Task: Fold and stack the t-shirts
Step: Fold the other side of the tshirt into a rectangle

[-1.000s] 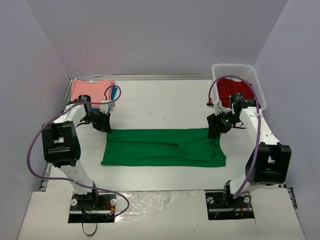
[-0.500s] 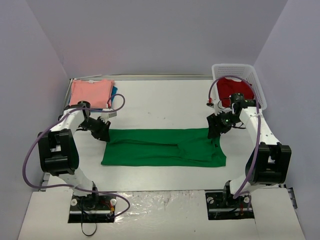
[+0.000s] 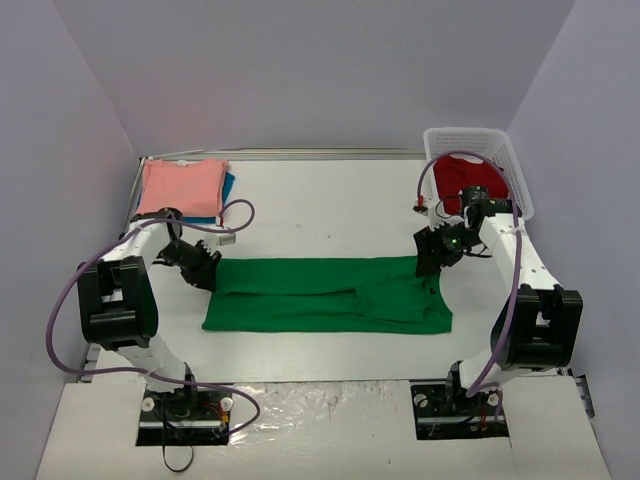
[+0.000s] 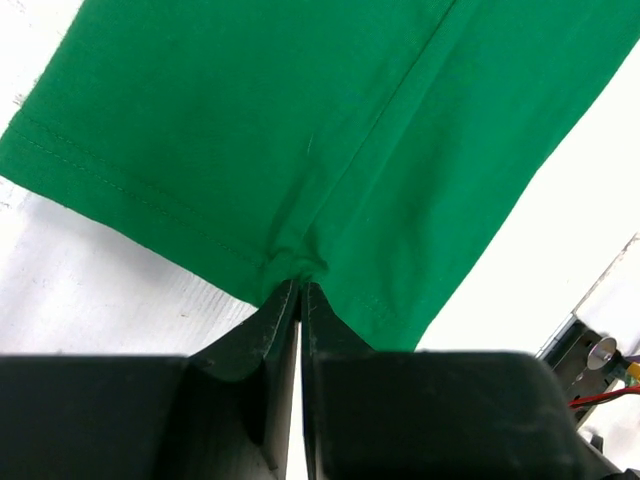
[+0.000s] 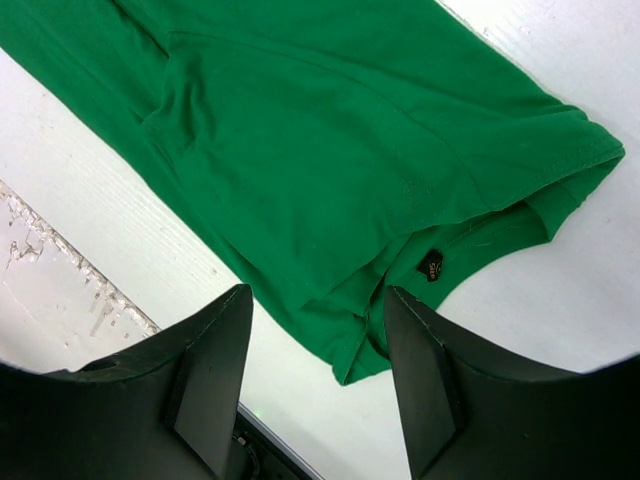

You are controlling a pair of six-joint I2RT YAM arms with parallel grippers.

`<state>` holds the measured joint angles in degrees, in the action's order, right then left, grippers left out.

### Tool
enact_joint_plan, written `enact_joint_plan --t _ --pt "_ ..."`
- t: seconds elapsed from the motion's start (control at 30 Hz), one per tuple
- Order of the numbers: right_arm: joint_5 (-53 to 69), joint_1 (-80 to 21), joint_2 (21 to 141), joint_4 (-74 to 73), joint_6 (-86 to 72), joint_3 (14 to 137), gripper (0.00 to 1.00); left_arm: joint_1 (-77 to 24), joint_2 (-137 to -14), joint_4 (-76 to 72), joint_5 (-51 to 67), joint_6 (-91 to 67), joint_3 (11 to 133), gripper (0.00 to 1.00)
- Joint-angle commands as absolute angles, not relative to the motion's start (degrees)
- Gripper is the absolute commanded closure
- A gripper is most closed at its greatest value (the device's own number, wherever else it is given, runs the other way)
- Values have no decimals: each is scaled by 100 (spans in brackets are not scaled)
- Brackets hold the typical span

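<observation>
The green t-shirt point(image 3: 325, 293) lies folded into a long band across the table's middle. My left gripper point(image 3: 212, 274) is shut on its left edge; in the left wrist view point(image 4: 299, 285) the cloth point(image 4: 300, 130) puckers between the closed jaws. My right gripper point(image 3: 432, 268) is open just above the shirt's far right corner; in the right wrist view point(image 5: 315, 345) the collar end with its black size tag point(image 5: 431, 265) lies between the spread fingers. A salmon-pink shirt point(image 3: 183, 186) lies folded on a teal-blue one point(image 3: 229, 186) at the far left. A red shirt point(image 3: 474, 181) sits in the basket.
The white mesh basket point(image 3: 480, 150) stands at the far right corner by the wall. Purple cables loop off both arms. The table's metal edge rail point(image 3: 300, 155) runs along the back.
My left gripper has moved from the green shirt's far left corner a little way down its left edge and shut on it. The right arm has barely moved.
</observation>
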<state>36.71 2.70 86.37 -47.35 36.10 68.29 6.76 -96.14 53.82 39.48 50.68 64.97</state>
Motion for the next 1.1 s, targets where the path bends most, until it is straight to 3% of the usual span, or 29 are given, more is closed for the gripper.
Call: enact_joint_plan --t 0.0,0.03,0.17,0.23,0.3,0.4,0.43,0.53,0.57,1.07 --pt "3762 316 8701 -4948 3621 6847 49 694 -9685 5651 3894 5361 6601 95" --pt "3753 325 8710 -4948 3621 6847 49 694 -9694 5669 3876 5370 6601 87" --pt "3709 299 8798 -4922 3604 6847 49 703 -9493 5774 3806 5388 6592 85" --pt "3674 281 8807 -4887 3586 6847 49 703 -9370 5792 3762 5370 6627 77" --pt "3656 264 8815 -4861 3577 6838 49 703 -9229 5879 3744 5300 6758 76" --pt "3578 211 8894 -4816 3525 6820 60 694 -9141 6011 3832 5108 7065 77" --pt "3473 141 8921 -4816 3490 6838 78 694 -9132 6055 3954 5046 7145 79" --pt "3165 35 9140 -4825 3376 6855 100 607 -9167 6074 4069 4940 7382 93" --pt "2964 -156 9280 -4834 3279 6890 100 580 -9210 5873 4026 4852 7383 97" --pt "1837 -809 10352 -4966 2918 6978 100 -791 -10018 4544 2620 3885 7453 97"
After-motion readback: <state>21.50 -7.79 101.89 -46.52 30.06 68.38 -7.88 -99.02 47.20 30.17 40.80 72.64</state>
